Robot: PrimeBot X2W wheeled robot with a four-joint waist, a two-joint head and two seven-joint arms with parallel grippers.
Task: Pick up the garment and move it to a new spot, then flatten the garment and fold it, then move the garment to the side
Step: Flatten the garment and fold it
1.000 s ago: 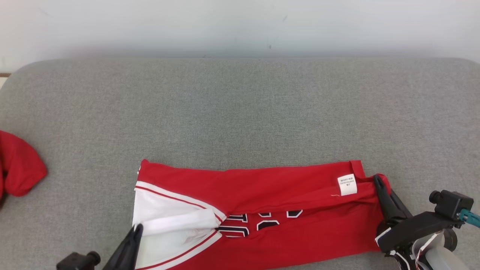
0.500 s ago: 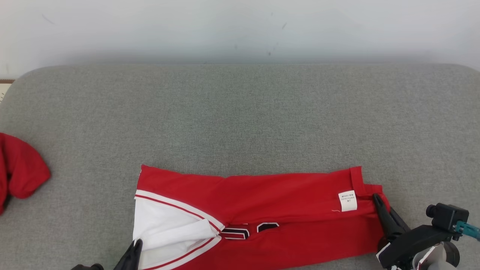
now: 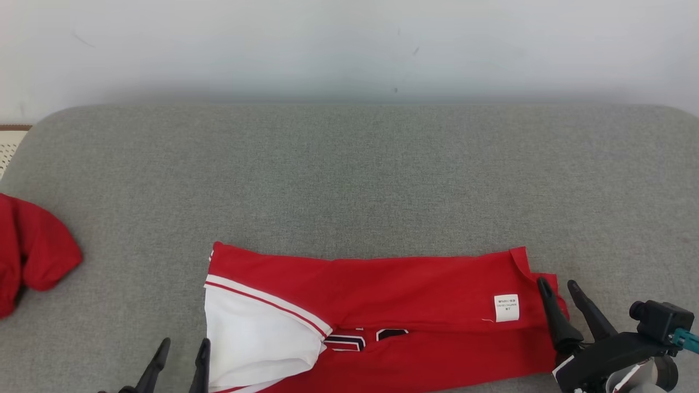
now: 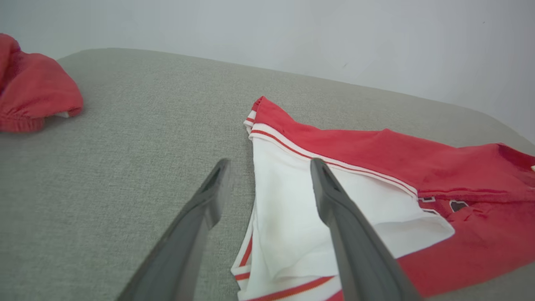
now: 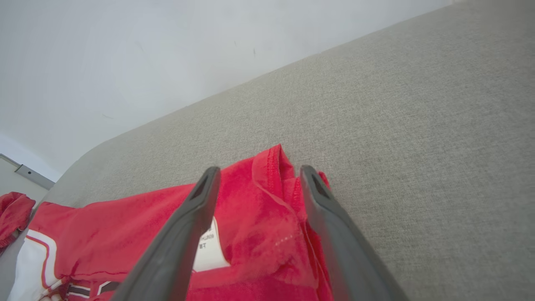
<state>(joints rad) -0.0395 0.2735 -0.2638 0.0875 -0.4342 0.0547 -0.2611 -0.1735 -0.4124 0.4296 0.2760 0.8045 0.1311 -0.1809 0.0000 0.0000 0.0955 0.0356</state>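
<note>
Two claws stand open at either end of a red jersey (image 3: 393,284) that lies folded into a long band along the near edge of the grey fabric-covered counter (image 3: 349,174). The left claw (image 3: 184,349) has its dark fingers spread and holds nothing; in the left wrist view one finger hangs over bare grey fabric and the other over the white panel (image 3: 256,338) at the jersey's left end, which is edged with a red and white stripe. The right claw (image 3: 556,284) is likewise spread and empty, set at the jersey's right end, with one finger over the red hem and the other over the grey just beside it; whether either finger touches the cloth cannot be told. A small white care label (image 3: 506,307) lies on the red cloth near that claw. Parts of dark, white-edged numerals (image 3: 363,339) show below the fold line near the middle. A second, crumpled red garment (image 3: 33,251) sits at the counter's far left edge, well apart from the jersey. A pale wall (image 3: 349,43) rises behind.
</note>
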